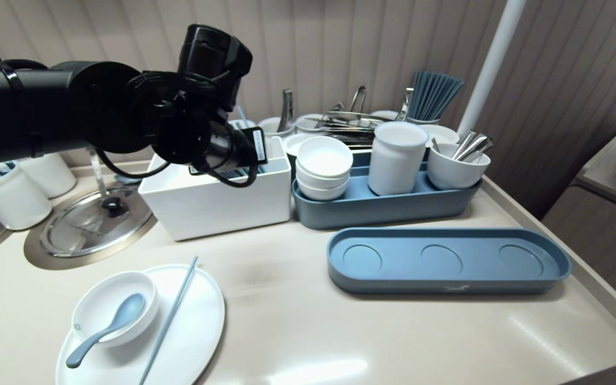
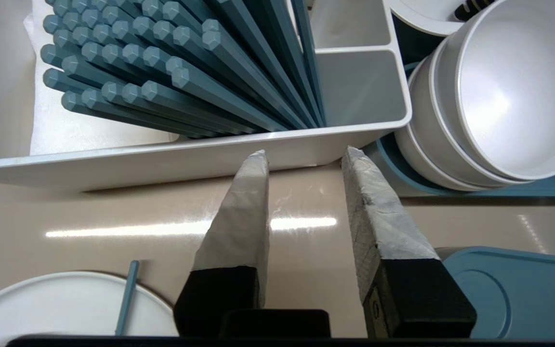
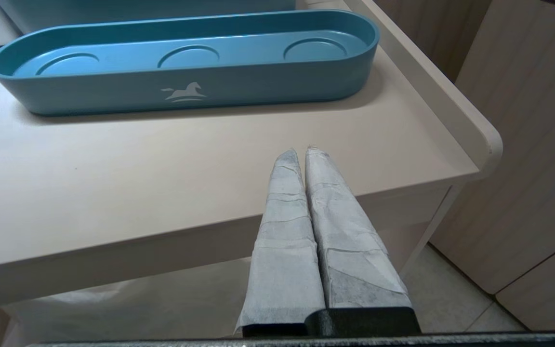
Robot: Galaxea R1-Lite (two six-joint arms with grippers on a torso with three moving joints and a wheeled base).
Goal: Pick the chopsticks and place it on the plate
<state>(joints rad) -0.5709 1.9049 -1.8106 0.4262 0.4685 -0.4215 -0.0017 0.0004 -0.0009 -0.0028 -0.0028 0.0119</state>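
My left gripper (image 2: 305, 152) is open and empty, its taped fingers (image 2: 239, 217) hovering just in front of the white box (image 2: 162, 161) that holds several blue chopsticks (image 2: 171, 72). In the head view the left wrist (image 1: 206, 133) hangs over that box (image 1: 217, 200) and hides the fingers. Stacked white bowls (image 2: 499, 86) sit beside the box. Near the front, a white plate (image 1: 190, 326) carries a small bowl (image 1: 110, 305) with a blue spoon (image 1: 110, 326) and one blue chopstick (image 1: 171, 315). My right gripper (image 3: 301, 152) is shut and empty, near the table's front right corner.
An empty blue tray (image 1: 447, 262) lies at front right. Behind it a blue caddy (image 1: 383, 208) holds bowls (image 1: 324, 166), a white cup (image 1: 396, 158) and a cup of metal cutlery (image 1: 455, 166). A steel lid (image 1: 94, 222) and white jars (image 1: 8, 195) stand at left.
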